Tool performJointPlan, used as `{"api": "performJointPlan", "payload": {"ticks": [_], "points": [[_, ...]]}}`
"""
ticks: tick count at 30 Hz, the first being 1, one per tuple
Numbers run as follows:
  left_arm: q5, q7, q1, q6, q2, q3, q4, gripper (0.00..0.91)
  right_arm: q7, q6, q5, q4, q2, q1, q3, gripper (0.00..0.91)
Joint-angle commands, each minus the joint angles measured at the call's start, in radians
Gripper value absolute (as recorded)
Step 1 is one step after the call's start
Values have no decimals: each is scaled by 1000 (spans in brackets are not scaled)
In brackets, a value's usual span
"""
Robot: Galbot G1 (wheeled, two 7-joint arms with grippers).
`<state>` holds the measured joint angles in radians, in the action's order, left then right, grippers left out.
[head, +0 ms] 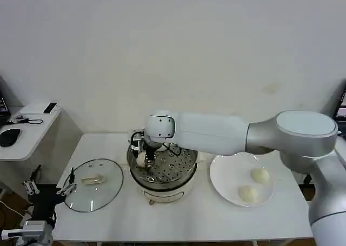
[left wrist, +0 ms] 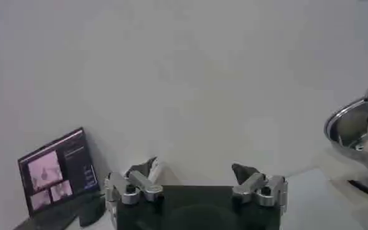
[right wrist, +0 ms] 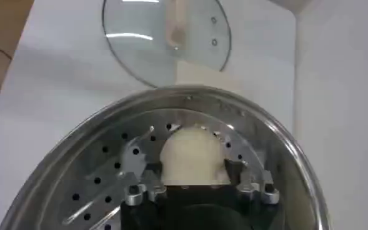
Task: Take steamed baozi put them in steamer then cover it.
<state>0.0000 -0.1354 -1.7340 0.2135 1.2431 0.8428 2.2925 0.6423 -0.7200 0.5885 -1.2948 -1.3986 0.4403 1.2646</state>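
Smooth round baozi (right wrist: pixel 190 156) over perforated steel steamer (right wrist: pixel 109 162)

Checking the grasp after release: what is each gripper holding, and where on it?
The right gripper is open around a bun, not holding it, over the steamer tray. The left gripper is open, holding nothing.

White plate (head: pixel 224 184), side desk (head: pixel 24 143), mouse (head: pixel 8 137), laptop (left wrist: pixel 57 172)

Head cam looks down from above; right wrist cam close over steamer (right wrist: pixel 171 156), both showing cover (head: pixel 93 184).
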Motion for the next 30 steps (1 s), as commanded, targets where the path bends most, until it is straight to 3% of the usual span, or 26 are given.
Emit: {"api": "performJointPlan", "payload": {"ticks": [1,9,12,15,18,25,30], "points": [[0,0,-4,0,1,2,3,907,-4,-7,10,-18,17,35,-5,907],[2,0,0,1,6,-8,10,907,43,1,-7,-165,203,201,18,907],[5,0,2,2,7,-18,13,907,97,42,-59,-216,308,240,35,907],[9,1,1,4,6,-28,18,907,184,149,-165,-274,435,260,47,907],[11,2,-2,4,3,-33,22,907,235,189,-216,-338,542,262,63,907],[14,2,-5,4,-8,-41,15,907,309,294,-382,-439,809,199,48,907],[27,2,2,5,-8,-62,3,907,322,334,-470,-483,959,95,20,907]]}}
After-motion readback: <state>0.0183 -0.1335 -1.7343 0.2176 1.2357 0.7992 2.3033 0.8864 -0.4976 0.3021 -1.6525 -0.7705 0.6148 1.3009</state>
